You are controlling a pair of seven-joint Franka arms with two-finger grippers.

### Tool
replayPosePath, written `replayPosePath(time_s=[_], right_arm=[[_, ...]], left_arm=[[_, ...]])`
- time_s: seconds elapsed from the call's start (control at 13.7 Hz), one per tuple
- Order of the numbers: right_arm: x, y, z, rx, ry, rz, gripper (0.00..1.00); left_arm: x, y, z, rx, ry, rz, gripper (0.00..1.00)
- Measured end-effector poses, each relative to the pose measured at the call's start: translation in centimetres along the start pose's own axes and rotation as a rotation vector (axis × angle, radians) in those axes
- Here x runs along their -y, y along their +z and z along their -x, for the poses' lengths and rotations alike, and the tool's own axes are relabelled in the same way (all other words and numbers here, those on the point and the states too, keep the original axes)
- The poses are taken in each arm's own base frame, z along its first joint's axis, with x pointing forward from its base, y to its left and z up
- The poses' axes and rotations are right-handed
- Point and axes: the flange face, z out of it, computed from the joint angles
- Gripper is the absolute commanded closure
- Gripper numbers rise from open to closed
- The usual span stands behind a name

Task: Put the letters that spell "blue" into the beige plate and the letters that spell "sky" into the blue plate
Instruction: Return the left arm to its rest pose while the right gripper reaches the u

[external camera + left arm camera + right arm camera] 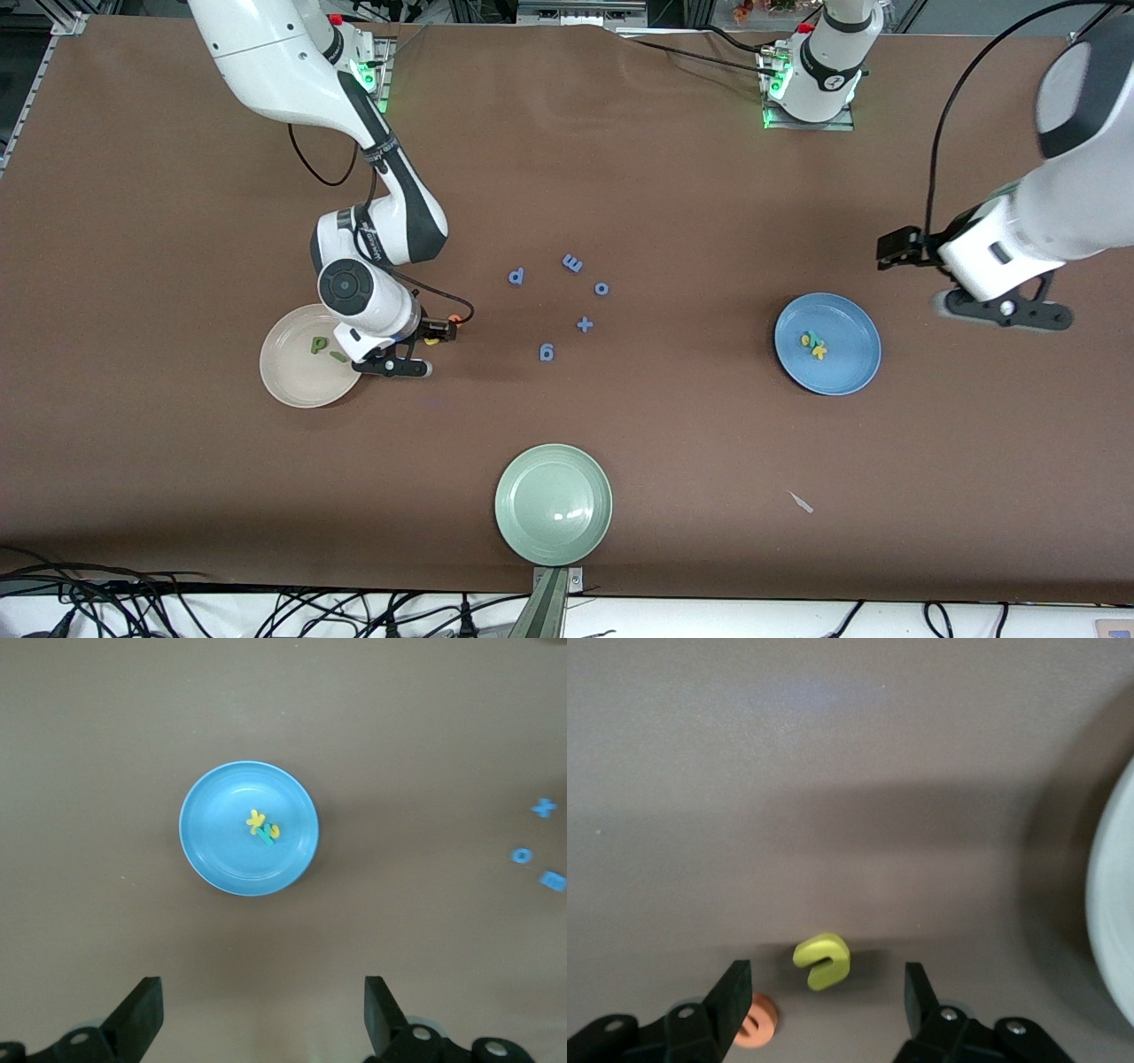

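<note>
The pale green plate (pixel 553 504) sits nearest the front camera, at the six o'clock edge of the brown table (pixel 177 461). A small white scrap (pixel 802 502) lies beside it, toward the left arm's end.

Farther up sits the beige plate (pixel 297 377), at about nine o'clock from the middle of the table. In it lie the dark green b (pixel 318 345) (it reads like a "p" from here) and the green l (pixel 337 355).

The right gripper (pixel 824 992) is low over the table just beside that plate. Its fingers (pixel 731 997) are spread wide, and the yellow u (pixel 822 960) lies on the table between them, not pinched. The orange e (pixel 755 1022) lies on the table close by one finger.

The blue plate (pixel 827 343) sits at three o'clock. The yellow s (pixel 806 338), yellow k (pixel 819 351) and teal-green y (pixel 267 836) lie huddled together in its middle.

The left gripper (pixel 264 1014) hangs in the air past the blue plate's rim, toward the left arm's end. Its fingers (pixel 142 1014) are spread wide and hold nothing.

In the middle of the table lie blue pieces (pixel 564 306): "6", "+", "o", "d" and a sideways "m".
</note>
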Motion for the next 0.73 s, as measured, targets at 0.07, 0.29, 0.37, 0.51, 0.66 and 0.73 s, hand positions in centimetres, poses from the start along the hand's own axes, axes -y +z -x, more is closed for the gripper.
replayPosePath(time_s=[0.07,0.29,0.37,0.51,0.66,0.73], right_arm=[[0.0,0.5,0.0,-0.005,-0.001,0.000,0.23],[0.6,1.5,0.6,-0.013,-0.013,0.000,0.27],[0.7,1.5,0.6,-0.015,-0.014,0.000,0.30],[0.6,1.5,0.7,-0.015,-0.014,0.000,0.36],[0.6,1.4,0.7,-0.016,-0.018,-0.001,0.47],[0.6,1.3,0.7,-0.017,-0.028,-0.002,0.55]], left_arm=[[1.3,-0.8,0.7,-0.014,0.017,0.013,0.00],[2.4,-1.6,1.9,-0.062,0.038,-0.012,0.00],[2.0,-1.0,2.1,-0.093,0.042,-0.022,0.00],[1.1,1.2,3.1,-0.128,0.051,-0.037,0.00],[1.0,1.9,4.3,-0.128,0.048,-0.043,0.00],[1.1,1.5,4.7,-0.130,0.044,-0.044,0.00]])
